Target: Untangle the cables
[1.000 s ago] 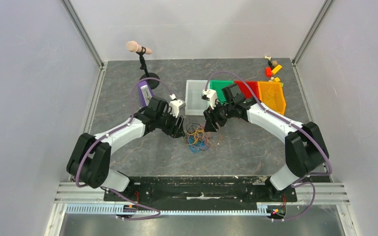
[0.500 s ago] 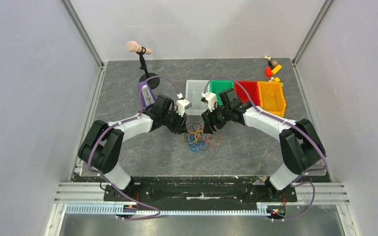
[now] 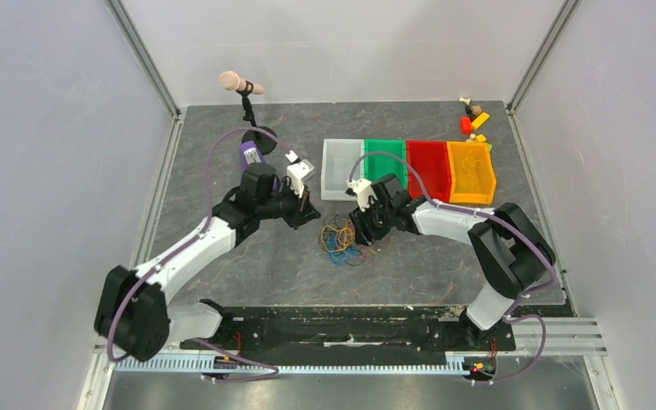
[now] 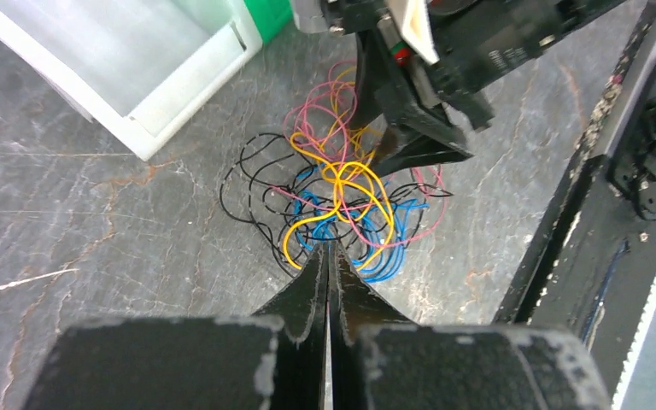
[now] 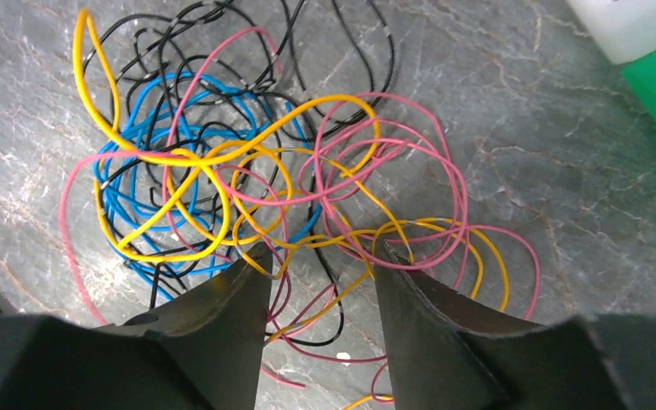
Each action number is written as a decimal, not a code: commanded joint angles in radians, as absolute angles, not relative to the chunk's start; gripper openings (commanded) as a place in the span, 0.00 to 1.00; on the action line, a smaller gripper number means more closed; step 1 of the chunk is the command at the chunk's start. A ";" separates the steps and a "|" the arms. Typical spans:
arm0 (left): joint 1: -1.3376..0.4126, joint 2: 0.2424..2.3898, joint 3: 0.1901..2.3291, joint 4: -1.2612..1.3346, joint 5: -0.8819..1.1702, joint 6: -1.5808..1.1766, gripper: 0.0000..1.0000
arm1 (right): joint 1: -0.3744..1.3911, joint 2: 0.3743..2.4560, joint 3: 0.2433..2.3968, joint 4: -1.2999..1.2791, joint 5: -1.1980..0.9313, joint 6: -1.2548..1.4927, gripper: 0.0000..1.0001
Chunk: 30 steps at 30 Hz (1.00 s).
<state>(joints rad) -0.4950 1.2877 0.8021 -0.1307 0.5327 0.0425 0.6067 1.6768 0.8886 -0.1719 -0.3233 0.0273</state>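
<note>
Cables (image 3: 340, 239) = one tangled clump (yel, pink/red, blue, blk) on the table (image 3: 222, 171), roughly mid, just in front of the clear bin (image 3: 342, 175). None separated out yet.

L claw (image 4: 329, 249): fully closed, fingers pressed flat together, tips raised well above the table, off the clump's left side. Can't tell if a strand is pinched btwn them.

R claw (image 5: 320, 256): open, fingers apart, tips in at the clump's right side. Yel + pink loops run across the gap, nothing clamped.

The 2 claws face each other across the pile, near but apart.

Behind: bin row clear, green (image 3: 386, 158), red (image 3: 427, 158), orange (image 3: 470, 171), side by side. Mic on stand (image 3: 239, 83) far left, small toy bits (image 3: 472, 115) in far-right corner.
</note>
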 commanded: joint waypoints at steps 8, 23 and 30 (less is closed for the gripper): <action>-0.496 1.228 0.778 -0.229 0.481 0.029 0.47 | 0.607 1.670 0.831 -0.078 -0.270 0.034 0.39; -0.532 1.590 0.970 -0.243 0.542 0.518 0.65 | 0.607 1.670 0.862 -0.121 -0.324 0.042 0.39; -0.545 1.654 1.016 -0.231 0.610 0.592 0.51 | 0.607 1.673 0.870 -0.136 -0.336 0.054 0.40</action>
